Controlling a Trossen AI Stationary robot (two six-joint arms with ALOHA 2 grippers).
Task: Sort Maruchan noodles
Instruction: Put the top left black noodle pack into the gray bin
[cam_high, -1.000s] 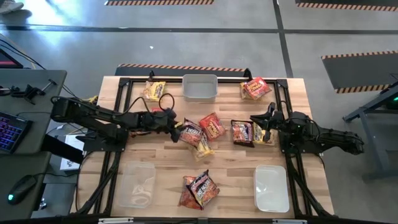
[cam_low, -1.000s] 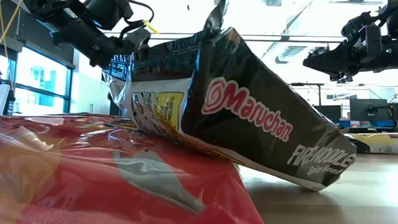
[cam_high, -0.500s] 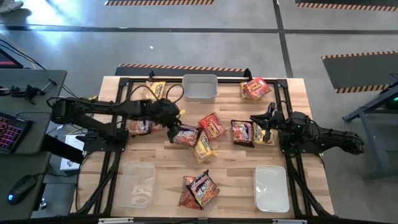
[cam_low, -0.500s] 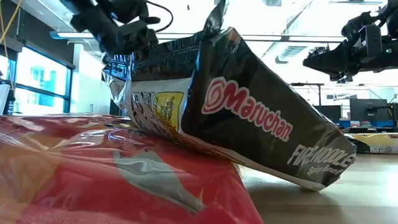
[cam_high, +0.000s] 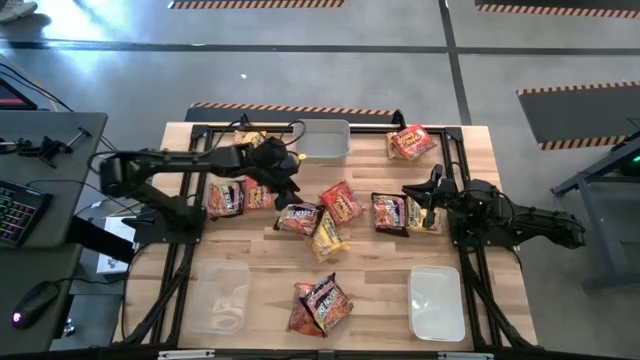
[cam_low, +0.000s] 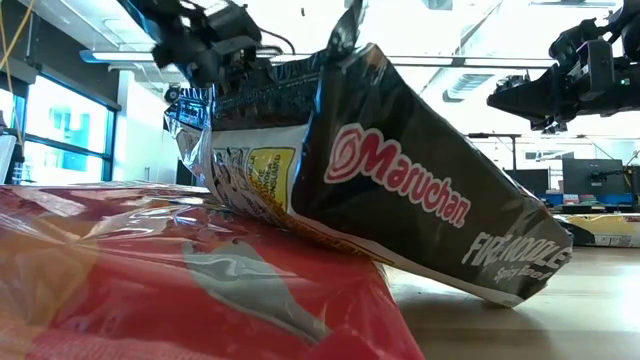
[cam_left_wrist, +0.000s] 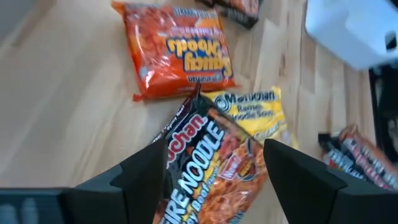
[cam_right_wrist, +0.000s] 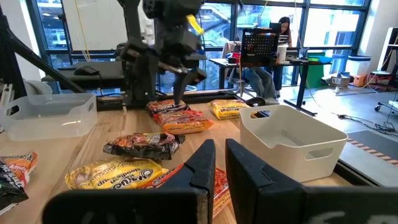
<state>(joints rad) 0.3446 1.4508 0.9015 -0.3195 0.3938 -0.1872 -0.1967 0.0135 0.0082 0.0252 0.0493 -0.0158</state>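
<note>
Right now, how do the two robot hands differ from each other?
The left gripper has its fingers spread wide open, while the right gripper has its fingers pressed shut. The left gripper hangs right above a dark Fire Noodle packet near the table's middle; the right gripper waits over the packets at the table's right side. Neither holds anything, and both are dark two-finger claws.

**Ramen packets strewn across the table**

Scattered flat: two red-brown packets (cam_high: 232, 196) at left, a dark packet (cam_high: 297, 217) beside a yellow one (cam_high: 326, 236) and an orange one (cam_high: 341, 201) mid-table. Farther right, a dark-and-yellow pair (cam_high: 400, 213); a red packet (cam_high: 411, 141) at the far edge; apparently two overlapping (cam_high: 319, 304) near the front.
</note>
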